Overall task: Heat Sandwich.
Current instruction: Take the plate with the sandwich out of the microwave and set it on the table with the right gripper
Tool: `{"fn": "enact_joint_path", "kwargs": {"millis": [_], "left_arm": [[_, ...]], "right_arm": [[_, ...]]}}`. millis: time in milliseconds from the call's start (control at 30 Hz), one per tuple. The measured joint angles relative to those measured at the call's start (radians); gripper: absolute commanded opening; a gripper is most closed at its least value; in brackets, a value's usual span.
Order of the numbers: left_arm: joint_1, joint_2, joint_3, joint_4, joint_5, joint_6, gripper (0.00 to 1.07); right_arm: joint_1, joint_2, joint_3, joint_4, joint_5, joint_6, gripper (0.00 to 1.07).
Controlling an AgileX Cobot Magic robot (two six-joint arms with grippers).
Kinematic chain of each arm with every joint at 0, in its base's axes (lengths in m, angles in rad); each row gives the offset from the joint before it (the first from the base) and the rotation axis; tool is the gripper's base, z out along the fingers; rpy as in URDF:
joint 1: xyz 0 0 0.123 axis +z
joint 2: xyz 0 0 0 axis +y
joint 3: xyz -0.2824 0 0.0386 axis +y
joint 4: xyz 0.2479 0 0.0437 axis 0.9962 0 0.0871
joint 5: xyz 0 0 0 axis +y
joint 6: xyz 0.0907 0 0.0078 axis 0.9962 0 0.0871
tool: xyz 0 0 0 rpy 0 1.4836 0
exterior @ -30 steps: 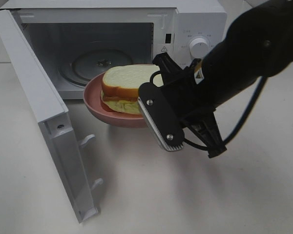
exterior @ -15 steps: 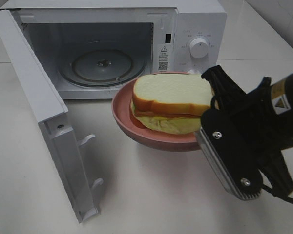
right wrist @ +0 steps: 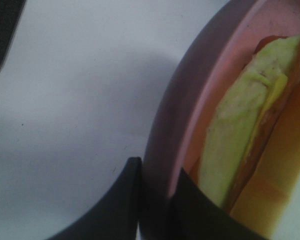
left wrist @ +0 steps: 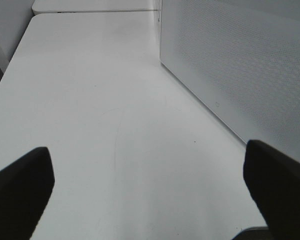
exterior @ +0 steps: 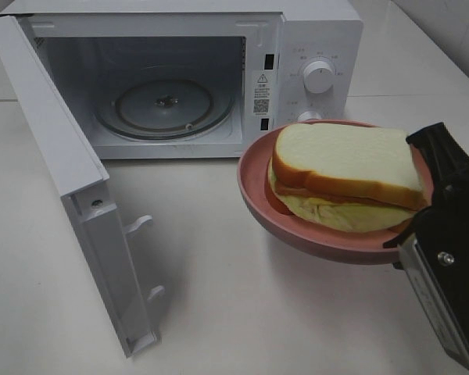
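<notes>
In front of the open microwave [exterior: 180,78], right gripper [right wrist: 157,192] pinches the pink plate [exterior: 258,195] rim, sandwich [exterior: 348,176] aboard; left gripper [left wrist: 150,185] gapes empty. Keep plate level, carry it away to the right

Matt pink plate [exterior: 258,195], soft spongy sandwich [exterior: 344,160] bread, glossy white microwave [exterior: 313,31], clear glass turntable [exterior: 164,105].

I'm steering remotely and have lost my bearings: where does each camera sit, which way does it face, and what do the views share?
Exterior high: mounted above, looking down at the open microwave, table, sandwich on the pink plate; right pincer shows.
Left wrist: low over the table, facing the outer face of the microwave's open door; open left pincer tips show.
Right wrist: right at the plate's rim, which the right pincer clamps.
Shared: plate and sandwich in exterior and right wrist.
</notes>
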Motion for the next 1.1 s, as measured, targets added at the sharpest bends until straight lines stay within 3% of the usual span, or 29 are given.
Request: {"fn": "enact_joint_path", "kwargs": {"millis": [400,1100], "left_arm": [[0.0,0.0,0.0,0.0,0.0,0.0,0.98],[0.0,0.0,0.0,0.0,0.0,0.0,0.98]], "right_arm": [[0.0,-0.045,0.053,-0.258,0.05,0.369,0.0],[0.0,-0.045,0.054,-0.483,0.209,0.938,0.0]]}}
